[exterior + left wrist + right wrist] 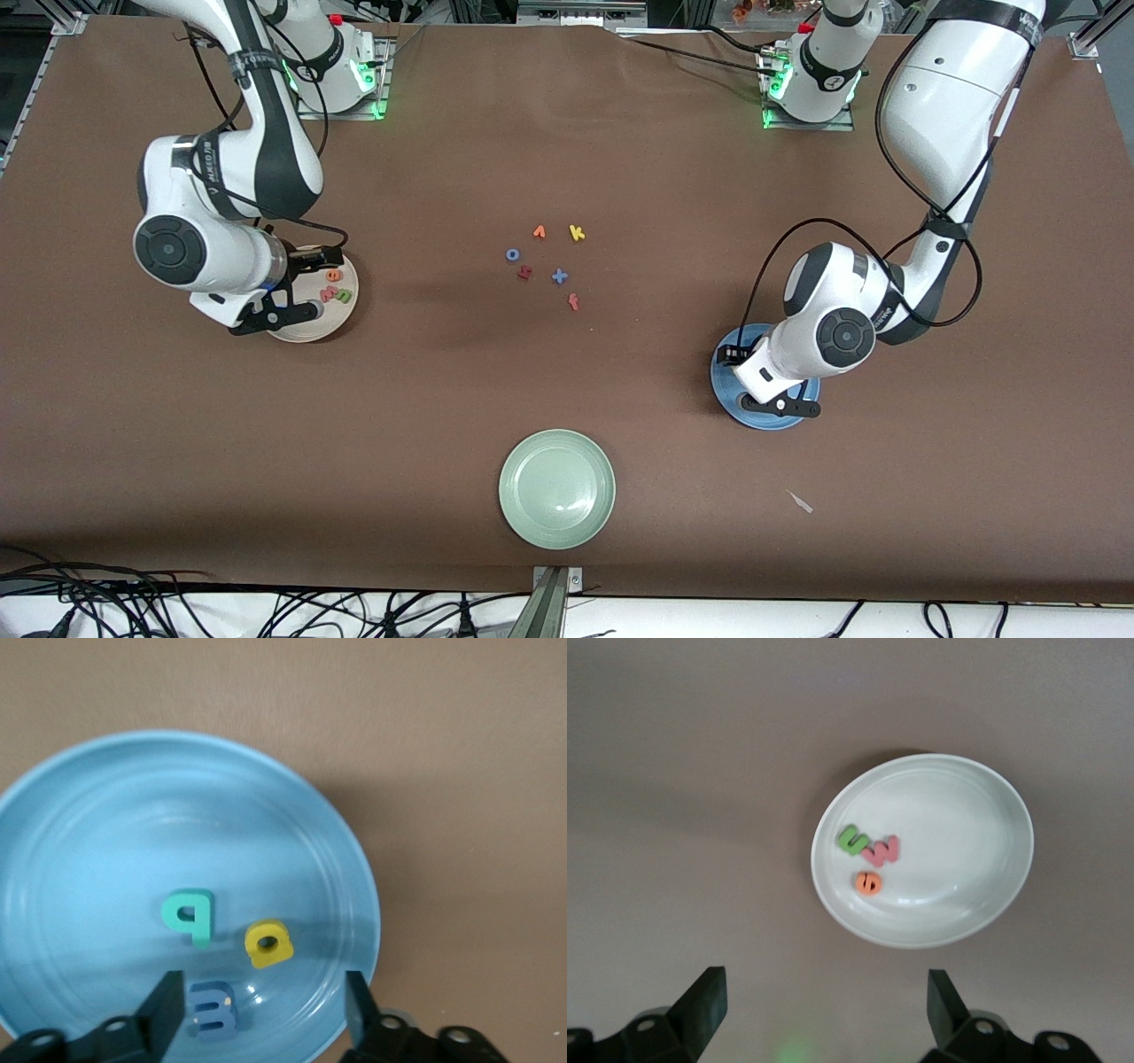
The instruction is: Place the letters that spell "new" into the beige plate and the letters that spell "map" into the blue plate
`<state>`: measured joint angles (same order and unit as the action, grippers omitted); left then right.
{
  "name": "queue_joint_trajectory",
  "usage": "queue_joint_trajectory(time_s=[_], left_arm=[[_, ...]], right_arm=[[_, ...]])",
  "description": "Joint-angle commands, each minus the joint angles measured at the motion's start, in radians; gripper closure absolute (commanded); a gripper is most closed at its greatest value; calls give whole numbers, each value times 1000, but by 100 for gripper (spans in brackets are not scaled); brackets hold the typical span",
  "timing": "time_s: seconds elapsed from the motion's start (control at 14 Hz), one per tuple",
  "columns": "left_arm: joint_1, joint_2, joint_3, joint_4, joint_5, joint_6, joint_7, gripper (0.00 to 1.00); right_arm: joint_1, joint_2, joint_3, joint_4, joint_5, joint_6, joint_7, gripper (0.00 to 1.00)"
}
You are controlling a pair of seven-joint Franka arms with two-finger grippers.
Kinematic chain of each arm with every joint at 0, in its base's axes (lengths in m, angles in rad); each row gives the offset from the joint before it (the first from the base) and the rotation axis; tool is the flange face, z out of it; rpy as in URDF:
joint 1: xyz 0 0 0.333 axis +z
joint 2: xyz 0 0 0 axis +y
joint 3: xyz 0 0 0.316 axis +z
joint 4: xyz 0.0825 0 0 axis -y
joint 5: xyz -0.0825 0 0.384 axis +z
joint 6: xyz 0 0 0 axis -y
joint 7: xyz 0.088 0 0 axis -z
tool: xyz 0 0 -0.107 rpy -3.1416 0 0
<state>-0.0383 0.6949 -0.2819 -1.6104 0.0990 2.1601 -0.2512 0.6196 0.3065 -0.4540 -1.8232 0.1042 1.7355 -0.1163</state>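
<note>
Blue plate (pixel 106 815) holds the m (pixel 213 1011), a (pixel 268 943) and p (pixel 189 915); the left hand (pixel 263 1010) hangs wide over it. Beige plate (pixel 966 815) holds n (pixel 850 840), e (pixel 868 882), w (pixel 881 850); the right hand (pixel 828 1001), wide, is above. Both words look finished.

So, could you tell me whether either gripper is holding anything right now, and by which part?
Nothing is held. The left gripper is open over the round blue plate; the right gripper is open by the round beige plate.

Foam letters (pixel 545 261): k, o, f, v.
</note>
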Motion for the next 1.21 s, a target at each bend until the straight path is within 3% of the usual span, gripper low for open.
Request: queue_joint_trajectory(time_s=[0.0, 0.28, 0.43, 0.5, 0.64, 0.71, 0.93, 1.14], left_arm=[[11, -89, 0, 20, 16, -69, 9, 0], [64, -227, -2, 21, 13, -88, 157, 0], [67, -296, 0, 44, 2, -199, 176, 0], [67, -317, -2, 84, 1, -295, 172, 0], [66, -328, -3, 191, 1, -478, 165, 0], [66, -330, -3, 231, 1, -541, 165, 0], [52, -415, 30, 227, -5, -603, 165, 0], [43, -524, 145, 120, -117, -548, 165, 0]], right_arm=[[0, 2, 1, 122, 3, -170, 10, 0], [-1, -21, -9, 213, 3, -286, 18, 0], [-33, -55, 15, 211, -6, -283, 17, 0], [-81, -79, 70, 209, -15, -278, 17, 0], [-252, -136, 263, 205, -98, -275, 15, 0], [-308, -157, 329, 205, -133, -264, 15, 0], [-411, -248, 363, 194, -138, -222, 15, 0], [-474, -280, 397, 185, -133, -223, 17, 0]])
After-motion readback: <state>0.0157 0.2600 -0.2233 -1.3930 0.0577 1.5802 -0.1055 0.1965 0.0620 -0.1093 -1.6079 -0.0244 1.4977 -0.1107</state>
